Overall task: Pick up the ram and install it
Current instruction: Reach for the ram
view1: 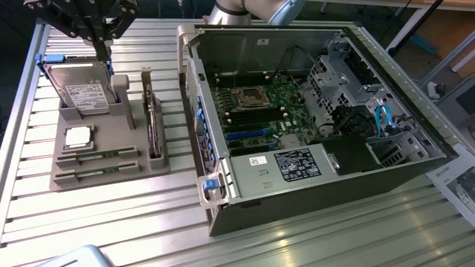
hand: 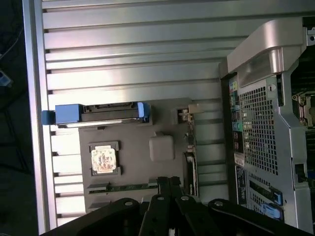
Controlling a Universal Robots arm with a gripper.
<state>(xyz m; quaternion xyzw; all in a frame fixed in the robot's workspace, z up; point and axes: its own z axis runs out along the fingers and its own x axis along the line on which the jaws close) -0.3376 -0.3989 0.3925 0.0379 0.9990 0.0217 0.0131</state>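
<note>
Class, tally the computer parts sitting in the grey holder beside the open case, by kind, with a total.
Hard drive: 1
Processor chip: 1
Ram sticks: 2
Expansion card: 1
Total: 5

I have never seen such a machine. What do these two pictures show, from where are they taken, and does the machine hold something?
It is a robot arm; the black gripper is its hand. One picture comes from a camera off the arm, the other from a camera on its wrist. On the slatted metal table stand an open computer case and a grey holder. The holder carries a hard drive, a processor chip, an expansion card and two ram sticks. The gripper hangs above the holder, shut, holding nothing.
</note>
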